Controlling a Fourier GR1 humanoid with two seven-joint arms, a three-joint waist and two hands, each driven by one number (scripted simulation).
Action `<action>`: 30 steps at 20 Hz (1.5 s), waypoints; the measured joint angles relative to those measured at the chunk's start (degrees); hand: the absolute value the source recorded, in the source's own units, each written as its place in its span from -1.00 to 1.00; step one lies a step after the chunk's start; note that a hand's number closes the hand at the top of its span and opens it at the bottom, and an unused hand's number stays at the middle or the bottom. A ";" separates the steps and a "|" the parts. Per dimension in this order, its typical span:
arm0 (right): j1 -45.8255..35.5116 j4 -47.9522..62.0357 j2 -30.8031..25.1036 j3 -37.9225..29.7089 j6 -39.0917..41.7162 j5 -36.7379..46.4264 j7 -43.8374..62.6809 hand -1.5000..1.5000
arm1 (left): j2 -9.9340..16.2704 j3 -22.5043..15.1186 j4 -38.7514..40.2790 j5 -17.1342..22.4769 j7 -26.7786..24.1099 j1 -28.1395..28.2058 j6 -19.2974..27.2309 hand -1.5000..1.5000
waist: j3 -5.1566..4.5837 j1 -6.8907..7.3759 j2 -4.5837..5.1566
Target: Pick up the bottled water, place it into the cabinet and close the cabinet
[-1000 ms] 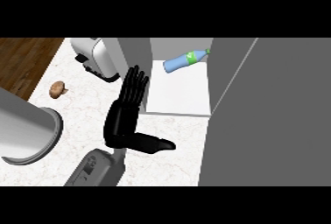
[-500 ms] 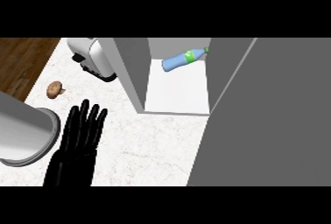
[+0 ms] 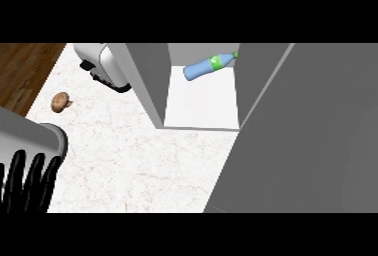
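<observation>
Left hand [image 3: 28,182] sits at the near left corner, black fingers straight and spread, pointing up, holding nothing. Just beyond it, a grey rounded container [image 3: 29,135]. Further out on the pale marbled counter [image 3: 140,155], a small brown mushroom [image 3: 60,101]. Well away, far and to the right, the bottled water [image 3: 210,66] lies on its side inside the cabinet [image 3: 151,80], on the white shelf. A toaster [image 3: 107,65] stands left of the cabinet. The large grey cabinet door [image 3: 310,140] fills the right.

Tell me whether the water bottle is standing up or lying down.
Lying down: the water bottle rests on its side inside the cabinet, green cap end pointing toward the back right.
</observation>
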 measured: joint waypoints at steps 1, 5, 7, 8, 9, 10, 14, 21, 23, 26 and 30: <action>-0.68 -0.04 0.49 0.65 -0.20 0.64 1.16 1.00 | 0.75 1.31 -0.51 1.31 -0.49 1.65 -1.36 -1.00 | 0.00 0.06 0.05; -4.26 0.58 2.77 1.93 -0.42 2.97 4.88 1.00 | 2.61 5.02 -2.70 4.97 -2.04 6.99 -5.59 -1.00 | -0.03 0.33 0.01; -5.98 0.65 4.27 2.37 -0.43 3.46 7.77 1.00 | 3.51 7.22 -3.33 6.71 -2.58 9.39 -7.45 -1.00 | -0.04 0.51 0.03; -6.89 1.07 5.26 2.68 -0.49 3.55 8.67 1.00 | 3.85 8.04 -3.82 7.31 -2.95 10.54 -8.39 -1.00 | -0.05 0.59 0.00; -8.34 2.04 6.91 2.91 -0.58 3.18 9.56 1.00 | 4.16 8.85 -4.37 7.96 -3.12 11.54 -9.14 -1.00 | -0.05 0.74 0.00; -9.65 2.69 8.94 3.81 -0.99 2.79 11.08 1.00 | 4.33 9.63 -4.71 8.63 -3.52 12.61 -10.07 -1.00 | -0.05 0.83 0.08; -15.24 5.85 13.50 6.95 -5.82 1.19 16.94 1.00 | 5.35 13.56 -4.73 11.64 -4.46 15.99 -14.04 -1.00 | 0.03 0.68 0.51; -31.48 10.43 15.74 4.16 -12.54 -7.58 23.21 1.00 | 6.84 20.56 -3.18 16.84 -5.87 20.70 -21.77 -1.00 | -0.09 0.65 0.29; -36.69 12.53 16.38 2.13 -13.69 -11.22 23.86 1.00 | 6.84 22.59 -3.56 18.11 -6.00 22.63 -23.93 -1.00 | -0.14 0.60 0.04; -44.32 16.81 16.89 -0.92 -15.93 -15.89 24.33 1.00 | 6.40 25.34 -3.74 19.84 -6.03 25.04 -26.73 -1.00 | -0.22 0.49 -0.15; -51.29 21.36 17.29 -7.45 -15.69 -22.28 24.45 1.00 | 6.22 29.78 -3.92 23.62 -4.98 26.73 -29.55 -1.00 | -0.23 0.03 -0.29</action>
